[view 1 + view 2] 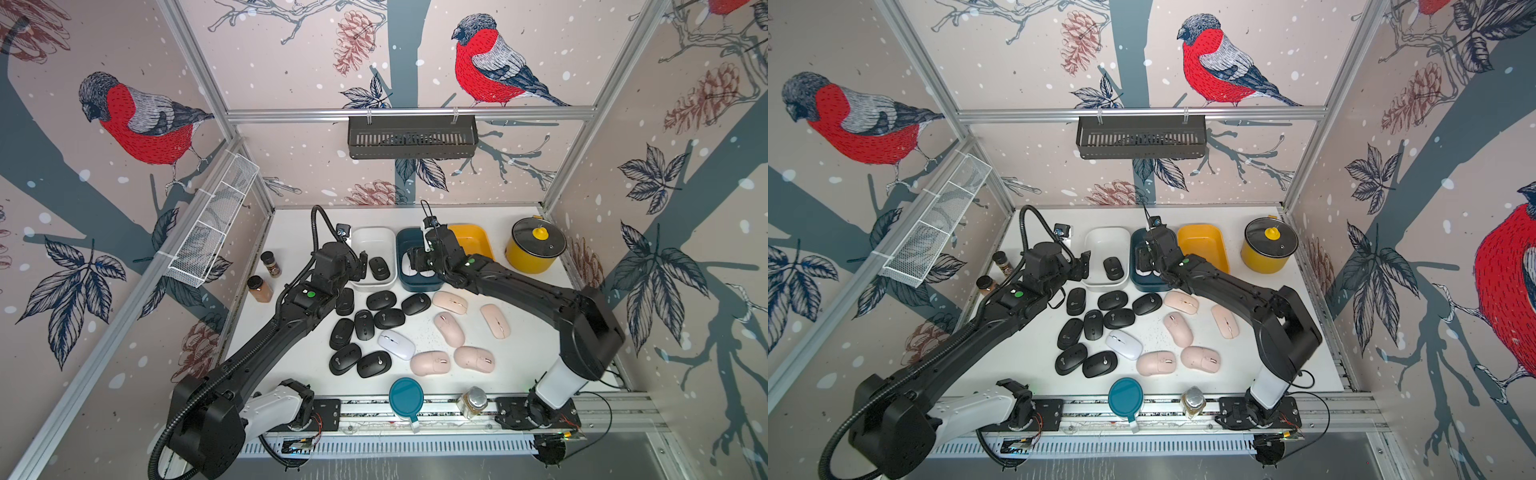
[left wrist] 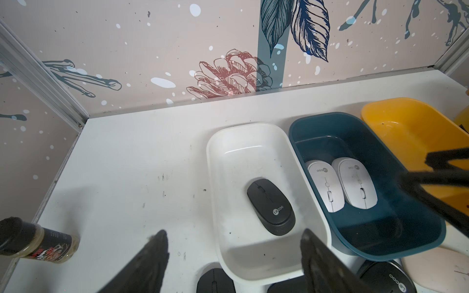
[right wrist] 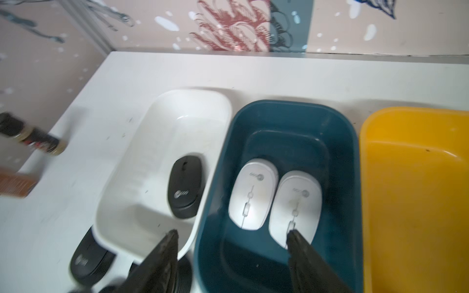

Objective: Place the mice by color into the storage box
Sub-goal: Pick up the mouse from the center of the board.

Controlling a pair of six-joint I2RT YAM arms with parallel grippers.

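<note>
The right gripper hangs spread, empty, over the blue bin with two white mice inside; the left gripper gapes empty beside the white bin holding one black mouse.

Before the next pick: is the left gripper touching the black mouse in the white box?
Apart. The left wrist view shows the left gripper open, with bare white box floor all around the black mouse.

Hidden under the right arm
In a top view the right arm covers most of the teal box; its white mice show as slivers. The right wrist view blurs a spice jar.
</note>
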